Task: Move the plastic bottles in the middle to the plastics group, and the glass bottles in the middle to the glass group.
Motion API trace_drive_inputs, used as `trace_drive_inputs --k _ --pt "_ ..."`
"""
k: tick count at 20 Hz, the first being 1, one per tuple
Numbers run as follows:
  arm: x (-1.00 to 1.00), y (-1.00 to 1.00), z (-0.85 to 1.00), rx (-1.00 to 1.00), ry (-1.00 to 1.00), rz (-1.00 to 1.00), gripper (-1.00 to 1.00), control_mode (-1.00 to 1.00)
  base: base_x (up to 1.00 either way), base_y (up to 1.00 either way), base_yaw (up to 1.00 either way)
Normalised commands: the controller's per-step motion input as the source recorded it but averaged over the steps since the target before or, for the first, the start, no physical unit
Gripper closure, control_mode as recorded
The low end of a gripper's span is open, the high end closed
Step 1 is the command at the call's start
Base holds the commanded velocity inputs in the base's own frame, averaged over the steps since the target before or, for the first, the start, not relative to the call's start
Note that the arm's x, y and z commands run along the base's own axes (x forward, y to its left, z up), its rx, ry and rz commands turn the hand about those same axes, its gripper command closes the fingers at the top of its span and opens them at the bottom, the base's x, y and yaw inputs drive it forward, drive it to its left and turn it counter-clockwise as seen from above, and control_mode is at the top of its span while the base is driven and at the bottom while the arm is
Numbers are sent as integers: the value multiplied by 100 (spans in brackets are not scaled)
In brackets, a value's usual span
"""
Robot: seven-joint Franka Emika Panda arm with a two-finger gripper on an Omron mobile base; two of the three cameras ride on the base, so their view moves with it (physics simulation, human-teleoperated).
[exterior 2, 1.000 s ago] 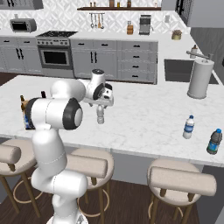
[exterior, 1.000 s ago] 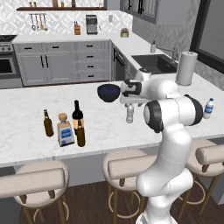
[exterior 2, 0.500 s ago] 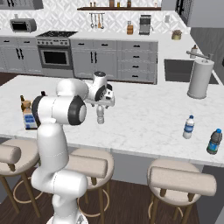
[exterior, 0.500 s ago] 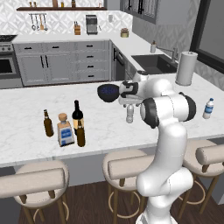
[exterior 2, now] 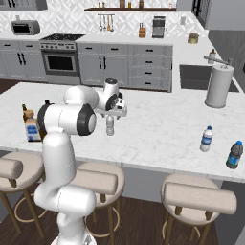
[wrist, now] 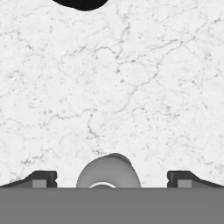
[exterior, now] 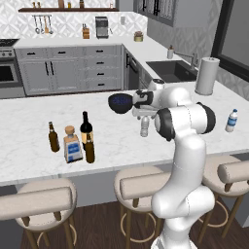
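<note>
A small pale plastic bottle (exterior: 144, 128) stands upright on the white marble island (exterior: 29, 121), also seen as the pale bottle (exterior 2: 110, 126). My gripper (exterior: 144, 116) hangs right over it, pointing down. In the hand view the bottle's top (wrist: 109, 169) sits between my fingertips (wrist: 42, 178), which are wide apart and do not touch it: the gripper (wrist: 112, 179) is open. At the left stand a dark-brown beer bottle (exterior: 53, 137), a square blue-labelled bottle (exterior: 72, 145), a tall wine bottle (exterior: 86, 127) and an amber beer bottle (exterior: 90, 149). A clear water bottle (exterior: 232, 120) stands far right.
A dark bowl (exterior: 120, 103) sits just behind my gripper, and its rim shows as the bowl (wrist: 81, 3) in the hand view. A paper-towel roll (exterior: 206, 76) stands by the sink. A second blue bottle (exterior 2: 234, 155) is near the island's right end. Stools line the front edge.
My elbow has shifted slightly. The gripper and the pale bottle beneath it stay in much the same place.
</note>
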Motion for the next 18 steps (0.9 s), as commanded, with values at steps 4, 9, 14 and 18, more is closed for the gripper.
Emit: trace_drive_inputs --k 4,9,14,18 --pt "0 0 -15 0 0 0 100 -100 0 0 0" --pt "-17 1 -18 0 0 0 100 -100 0 0 0" --pt "-23 -9 -7 0 -3 0 100 -100 0 0 0" --pt "-47 -48 30 0 -11 0 100 -100 0 0 0"
